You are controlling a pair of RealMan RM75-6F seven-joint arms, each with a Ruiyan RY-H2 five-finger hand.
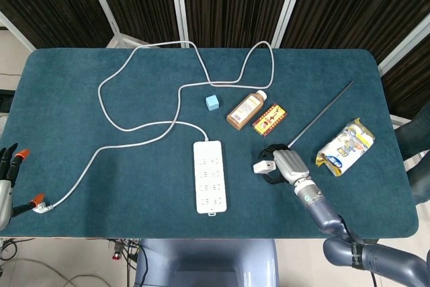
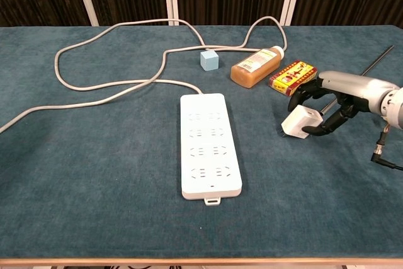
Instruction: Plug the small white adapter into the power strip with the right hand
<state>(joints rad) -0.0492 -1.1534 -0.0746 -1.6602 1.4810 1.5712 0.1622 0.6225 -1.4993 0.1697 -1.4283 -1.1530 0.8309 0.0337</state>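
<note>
- Teal table (image 1: 101,159) holds a white power strip (image 2: 210,152) (unoccupied sockets).
- Right hand (image 2: 327,101) curls around the small white adapter (image 2: 298,122), apparently gripping it, right of the strip.
- Left hand (image 1: 5,179) sits at the table edge, fingers spread.

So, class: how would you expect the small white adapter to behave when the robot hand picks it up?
The small white adapter looks like a compact, hard-cased block, so probably stiff and light. Its smooth faces may slip between the fingers of the right robot hand curled around it. It already sits tilted, prongs toward the power strip, so it could twist while lifted.
</note>
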